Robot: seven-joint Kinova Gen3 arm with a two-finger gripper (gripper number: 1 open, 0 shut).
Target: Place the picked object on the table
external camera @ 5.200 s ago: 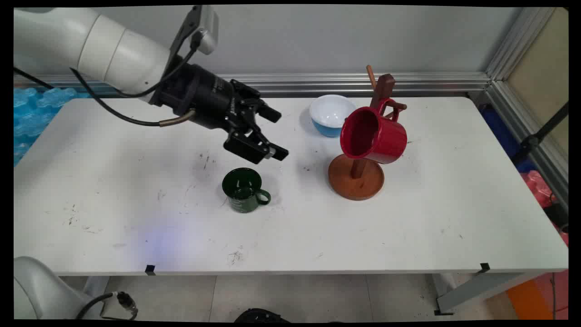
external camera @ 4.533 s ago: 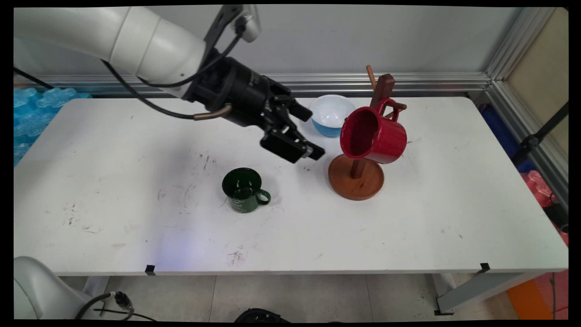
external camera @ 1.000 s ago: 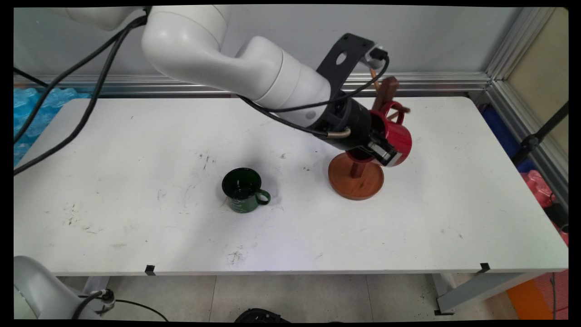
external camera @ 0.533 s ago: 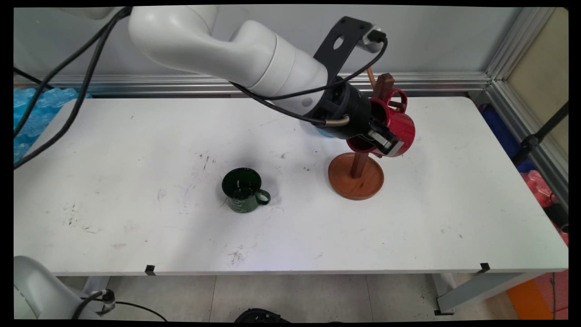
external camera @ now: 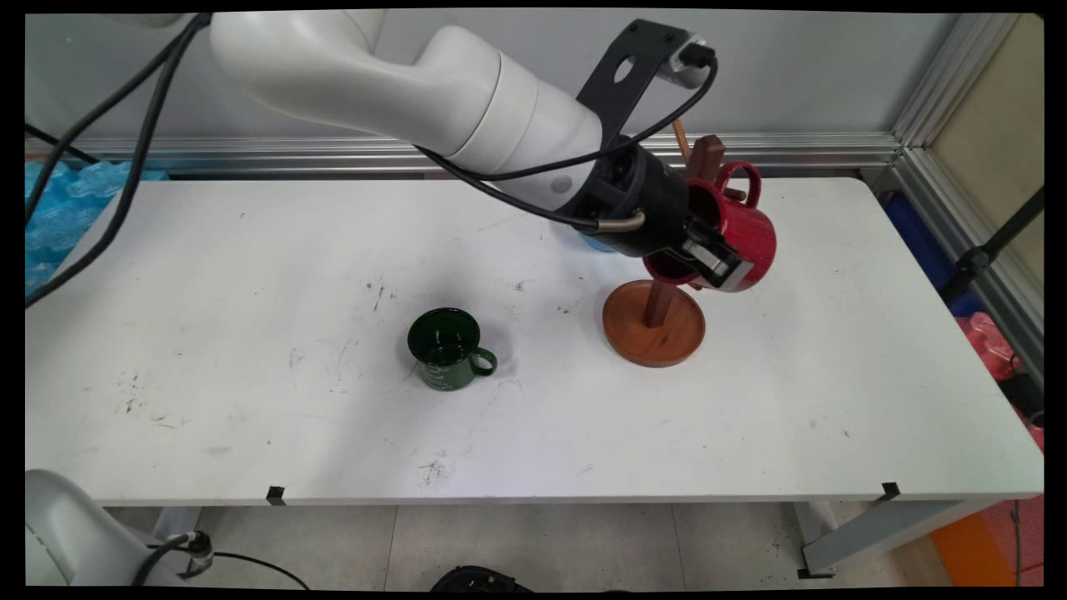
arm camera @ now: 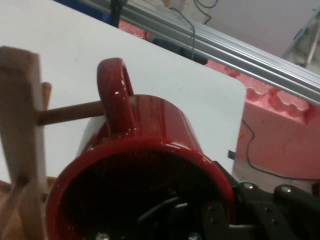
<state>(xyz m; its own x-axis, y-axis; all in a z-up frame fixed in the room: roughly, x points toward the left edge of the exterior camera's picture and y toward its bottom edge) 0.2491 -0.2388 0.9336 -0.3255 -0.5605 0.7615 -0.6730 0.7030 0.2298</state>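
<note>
Black two-finger gripper (external camera: pixel 723 265) fingers clamped on glossy red ceramic mug's (external camera: pixel 738 237) rim. Mug had shifted right, up; handle nearly off wooden mug-tree (external camera: pixel 654 321) peg.

Red mug (arm camera: pixel 150 150) (handle beside peg (arm camera: pixel 70 113))

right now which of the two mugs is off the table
The red mug, held in the end effector beside the wooden mug stand. The green mug stands upright on the table.
</note>
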